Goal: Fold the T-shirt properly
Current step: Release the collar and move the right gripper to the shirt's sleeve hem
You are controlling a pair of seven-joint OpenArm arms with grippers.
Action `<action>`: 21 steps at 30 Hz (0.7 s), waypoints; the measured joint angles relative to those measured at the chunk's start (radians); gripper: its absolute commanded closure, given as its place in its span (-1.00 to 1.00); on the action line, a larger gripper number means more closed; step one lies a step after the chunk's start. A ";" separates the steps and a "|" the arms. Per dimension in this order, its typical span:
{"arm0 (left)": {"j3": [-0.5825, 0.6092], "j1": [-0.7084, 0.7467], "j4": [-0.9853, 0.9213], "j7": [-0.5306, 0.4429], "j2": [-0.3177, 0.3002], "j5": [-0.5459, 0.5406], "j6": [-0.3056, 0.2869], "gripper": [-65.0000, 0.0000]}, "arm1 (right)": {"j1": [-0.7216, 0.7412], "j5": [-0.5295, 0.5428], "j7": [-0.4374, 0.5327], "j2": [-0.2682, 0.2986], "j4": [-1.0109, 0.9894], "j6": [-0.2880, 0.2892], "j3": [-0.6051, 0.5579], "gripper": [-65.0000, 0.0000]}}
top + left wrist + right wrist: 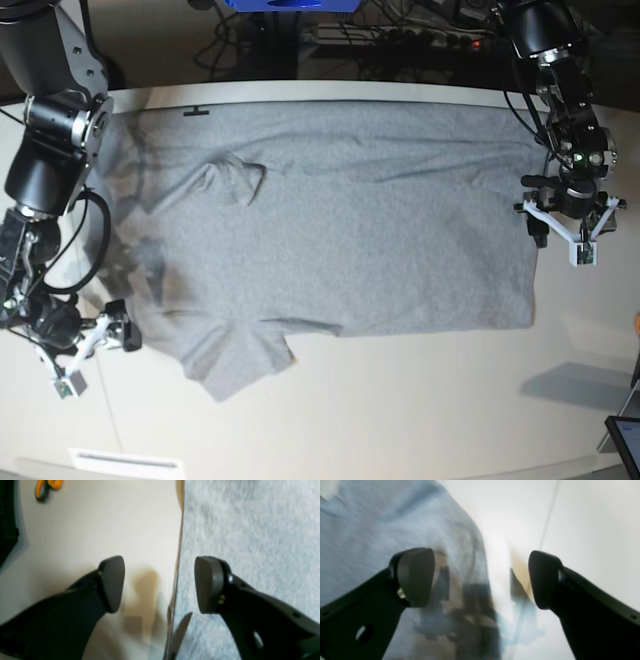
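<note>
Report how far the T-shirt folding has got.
Done: the T-shirt lies spread over the table, plain side up, one sleeve bunched onto the body. In hand: nothing; the left claw at the hem edge and the right claw by the lower sleeve are both open and empty. Left: every fold.

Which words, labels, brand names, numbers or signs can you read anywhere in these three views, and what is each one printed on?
None can be read.
T-shirt: plain grey side up, no lettering visible.
Small black mark on the table near its far edge: a symbol, not text.
Both wrist views: too blurred to show any writing.
</note>
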 measured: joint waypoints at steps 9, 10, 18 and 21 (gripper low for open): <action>-0.009 0.005 -0.003 -0.096 -0.001 0.000 0.000 -0.26 | 0.071 0.105 0.027 0.047 -0.293 -0.006 -0.005 -0.75; -0.009 0.007 -0.003 -0.095 -0.003 0.000 0.000 -0.26 | 0.083 0.102 0.044 0.061 -0.332 -0.008 -0.005 -0.76; -0.009 0.006 -0.003 -0.095 -0.002 0.000 0.000 -0.26 | 0.129 0.104 0.103 0.100 -0.439 -0.010 -0.006 -0.77; -0.009 0.000 -0.003 -0.097 -0.002 0.000 0.000 -0.26 | 0.128 0.103 0.103 0.100 -0.439 -0.010 -0.005 -0.77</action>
